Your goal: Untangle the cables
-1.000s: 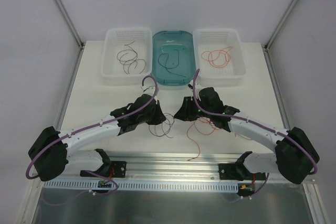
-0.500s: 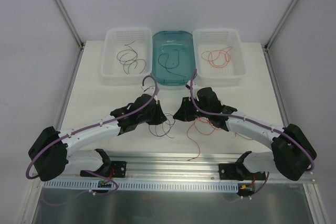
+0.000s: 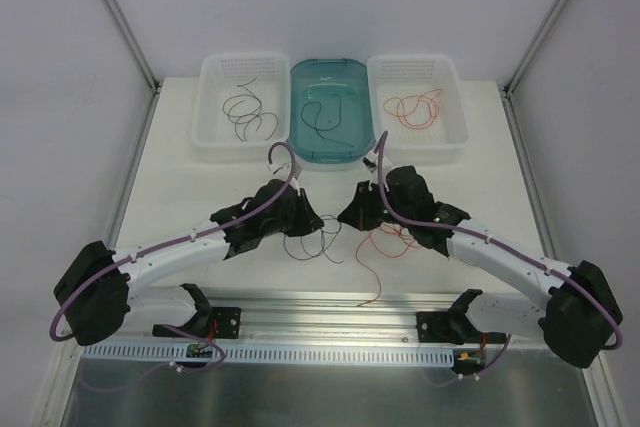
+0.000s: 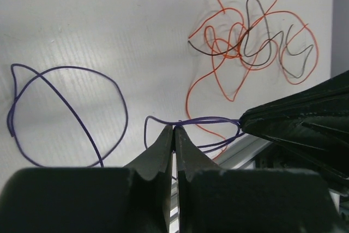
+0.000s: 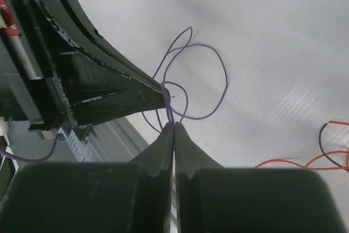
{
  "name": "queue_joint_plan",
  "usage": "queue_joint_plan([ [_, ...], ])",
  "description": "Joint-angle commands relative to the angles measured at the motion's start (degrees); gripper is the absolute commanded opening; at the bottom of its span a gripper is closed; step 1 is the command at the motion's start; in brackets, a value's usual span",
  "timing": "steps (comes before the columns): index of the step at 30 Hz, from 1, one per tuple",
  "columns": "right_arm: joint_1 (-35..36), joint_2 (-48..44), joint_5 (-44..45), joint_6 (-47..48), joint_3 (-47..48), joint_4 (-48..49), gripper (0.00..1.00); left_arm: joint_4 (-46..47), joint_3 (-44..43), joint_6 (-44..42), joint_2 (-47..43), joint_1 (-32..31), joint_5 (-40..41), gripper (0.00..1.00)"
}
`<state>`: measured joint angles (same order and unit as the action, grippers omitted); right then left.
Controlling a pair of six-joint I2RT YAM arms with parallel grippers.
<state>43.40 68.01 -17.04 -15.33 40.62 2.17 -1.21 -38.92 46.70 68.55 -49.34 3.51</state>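
Note:
A thin blue-purple cable (image 4: 71,69) lies in loops on the white table, one strand held slack between both grippers. My left gripper (image 4: 173,128) is shut on that strand at its very tips. My right gripper (image 5: 174,124) is shut on the same cable a short way off, its tips a few centimetres from the left gripper (image 5: 162,93). In the top view the two grippers (image 3: 318,219) (image 3: 345,217) point at each other with a small gap between their tips at the table's middle. A tangle of red-orange and dark brown cables (image 4: 248,42) (image 3: 385,242) lies beside them, under the right arm.
At the back stand three containers: a white basket (image 3: 240,147) with dark brown cables, a teal bin (image 3: 328,155) with a dark cable, and a white basket (image 3: 420,150) with red-orange cables. A metal rail (image 3: 330,312) runs along the near edge.
The right gripper has closed on the blue-purple cable next to the left gripper, and the right arm's elbow has swung out to the right. The left arm has barely moved.

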Motion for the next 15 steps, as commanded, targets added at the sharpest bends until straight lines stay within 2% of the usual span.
queue_joint_plan([
  [1,-0.2,-6.6,7.3,3.1,3.0,-5.3,0.01,-1.6,3.0,4.2,1.0,2.8,3.0,0.0],
  [5,-0.4,-12.1,12.7,5.2,3.3,-10.3,0.01,-1.6,4.6,6.0,0.8,4.2,3.0,0.0],
  [10,-1.1,-14.5,15.9,6.2,3.4,-14.0,0.01,-1.6,5.3,6.7,-0.4,5.0,3.4,0.0],
  [13,-1.2,-14.3,13.4,6.5,3.2,-12.9,0.01,-1.5,4.6,5.3,-0.6,5.0,2.5,0.0],
  [15,-1.1,-10.6,8.0,6.1,4.0,-12.4,0.11,-1.4,4.0,3.8,-0.5,5.0,1.6,0.0],
])
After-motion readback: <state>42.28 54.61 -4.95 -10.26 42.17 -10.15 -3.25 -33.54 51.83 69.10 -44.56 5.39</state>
